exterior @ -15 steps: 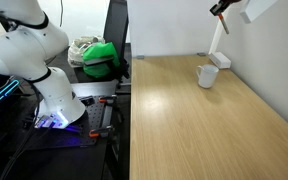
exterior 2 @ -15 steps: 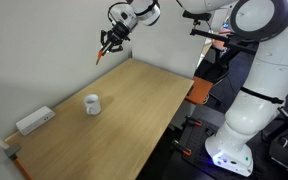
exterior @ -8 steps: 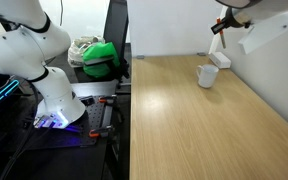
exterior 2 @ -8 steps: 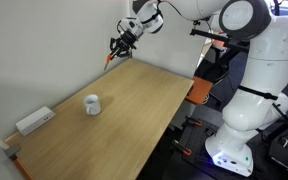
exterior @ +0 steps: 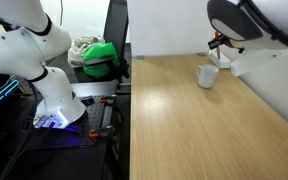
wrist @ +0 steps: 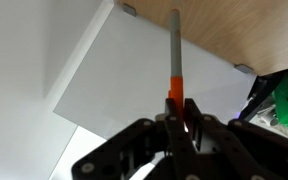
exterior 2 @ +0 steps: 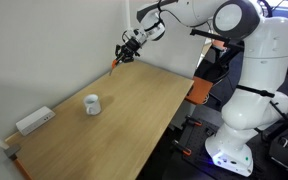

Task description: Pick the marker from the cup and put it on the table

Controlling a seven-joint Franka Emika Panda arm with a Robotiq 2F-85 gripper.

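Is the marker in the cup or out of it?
Out: the end effector grips the marker near the table corner, apart from the cup.

The orange-red marker (exterior 2: 114, 66) stands out against a pale wall, at 1 o'clock from the plain white cup (exterior 2: 91, 103). The table (exterior 2: 134, 130) has a light wood-grain top. In the wrist view the marker (wrist: 175, 85) turns from orange to grey towards 12 o'clock, above the black gripper (wrist: 176, 108). The robot arm (exterior 2: 254, 60) is white. At 9 o'clock in an exterior view sits a bright green bundle (exterior: 102, 57), with violet-blue light (exterior: 52, 122) glowing at 7 o'clock.
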